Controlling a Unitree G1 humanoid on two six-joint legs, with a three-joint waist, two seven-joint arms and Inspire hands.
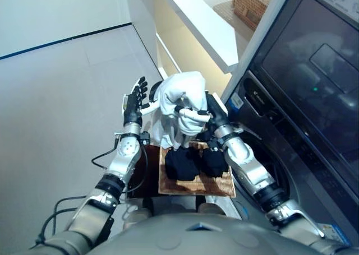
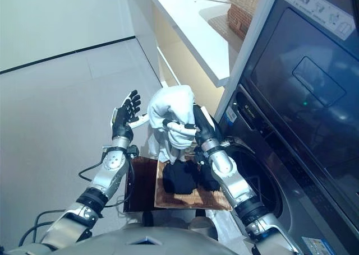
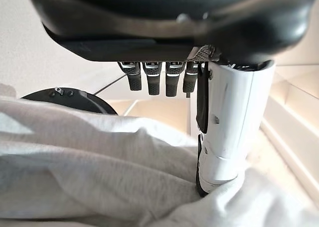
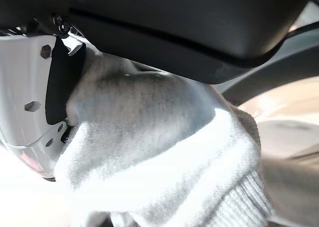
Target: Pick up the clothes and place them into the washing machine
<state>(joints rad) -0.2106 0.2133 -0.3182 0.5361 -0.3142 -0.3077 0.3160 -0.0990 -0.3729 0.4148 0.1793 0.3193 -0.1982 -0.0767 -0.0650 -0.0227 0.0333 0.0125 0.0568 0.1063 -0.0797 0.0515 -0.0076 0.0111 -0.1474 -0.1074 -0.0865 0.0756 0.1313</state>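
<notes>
A bunched white garment point(image 1: 182, 101) hangs in the air above a woven basket point(image 1: 221, 185), and my right hand point(image 1: 210, 116) is shut on it with the thumb pinching the cloth. The cloth point(image 4: 159, 152) fills the right wrist view. My left hand point(image 1: 134, 103) stands open just left of the garment, fingers pointing forward, its white thumb touching the cloth point(image 3: 99, 162). Dark clothes point(image 1: 193, 161) lie in the basket below. The washing machine's round dark opening point(image 1: 275, 165) is at the right, under my right forearm.
A dark appliance front point(image 1: 314, 70) rises at the right. A white counter point(image 1: 196, 19) with a woven box point(image 1: 252, 3) runs along the back. Pale floor point(image 1: 61, 87) spreads to the left. The basket rests on a dark stand point(image 2: 140, 188).
</notes>
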